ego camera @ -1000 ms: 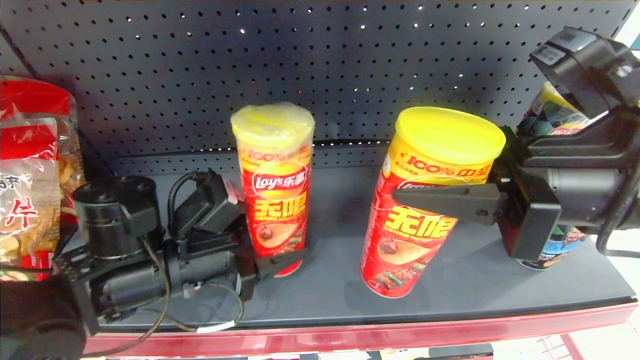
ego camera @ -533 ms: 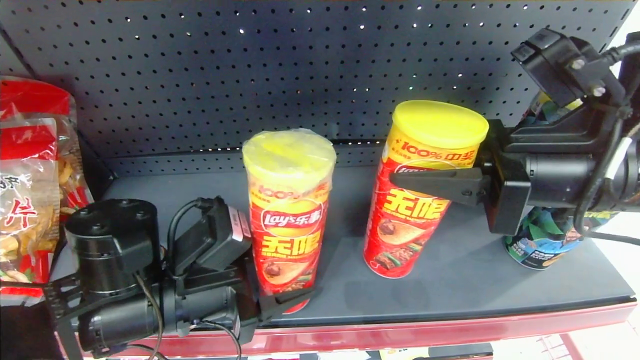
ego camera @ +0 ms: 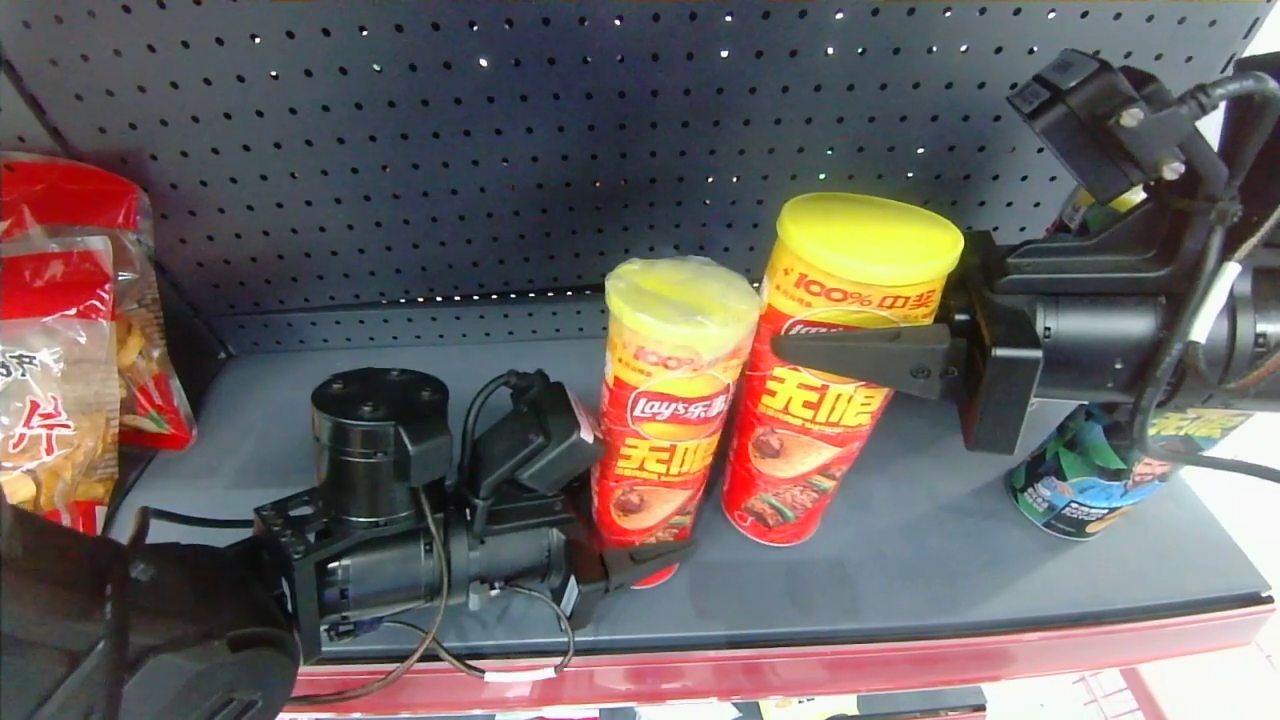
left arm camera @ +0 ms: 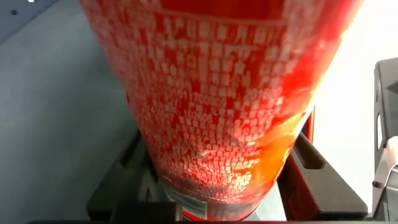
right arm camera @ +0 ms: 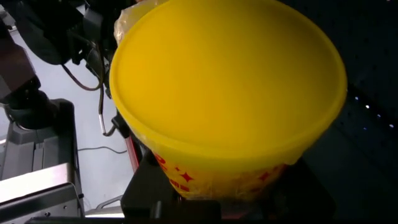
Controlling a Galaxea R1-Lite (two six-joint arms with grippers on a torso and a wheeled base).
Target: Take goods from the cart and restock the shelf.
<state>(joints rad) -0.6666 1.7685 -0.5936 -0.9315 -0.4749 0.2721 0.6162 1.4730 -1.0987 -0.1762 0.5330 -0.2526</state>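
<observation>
Clamping left can point(ego camera: 668, 400) near shelf point(ego camera: 900, 585) lip, left tool point(ego camera: 645, 550), right can point(ego camera: 845, 370) beside

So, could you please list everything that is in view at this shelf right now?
Film-wrapped chip canister: 1, red, yellow lid, mid-shelf, gripped near its base.
Bare-lidded chip canister: 1, red, yellow lid, close beside the first, towards the right, gripped near its top.
Printed can: 1, dark with green and blue, shelf's right end, behind the right arm.
Snack bags: at least 2, red and clear, shelf's left end.
Shelf: 1, dark grey deck, red front edge.
Pegboard: 1, dark, behind the shelf.
Left gripper: 1, black, holding the film-wrapped canister.
Right gripper: 1, black, holding the bare-lidded canister.
</observation>
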